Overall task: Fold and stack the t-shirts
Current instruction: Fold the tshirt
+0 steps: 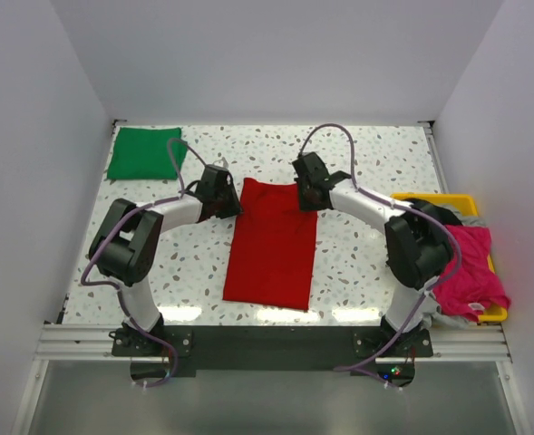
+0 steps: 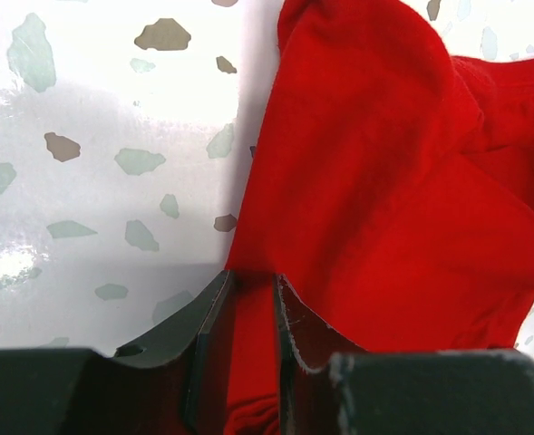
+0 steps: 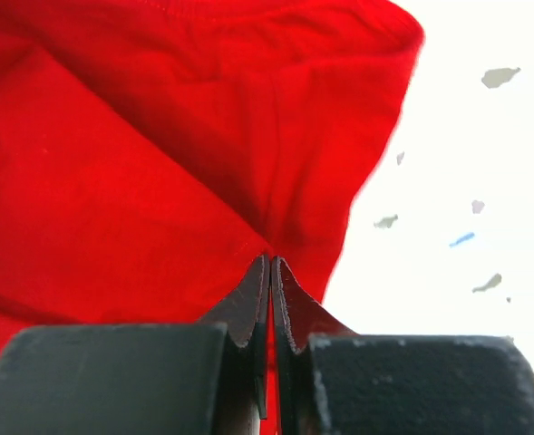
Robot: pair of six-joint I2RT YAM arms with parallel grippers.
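The red t-shirt (image 1: 271, 258) lies lengthwise on the worktop (image 1: 375, 154), near hem free, with the left claw (image 2: 251, 283) part open at its left edge and the right claw (image 3: 269, 263) clamped on its far-right corner.

red t-shirt (image 1: 271, 245): soft matt cloth | table (image 1: 357, 263): glossy smooth speckled

Passable: bare tabletop (image 1: 393, 159) along upper centre and upper right. Blocked: green shirt (image 1: 144, 152) upper left; red shirt (image 1: 271, 245) centre; yellow tray (image 1: 434, 196) with magenta garment (image 1: 470, 263) right edge.
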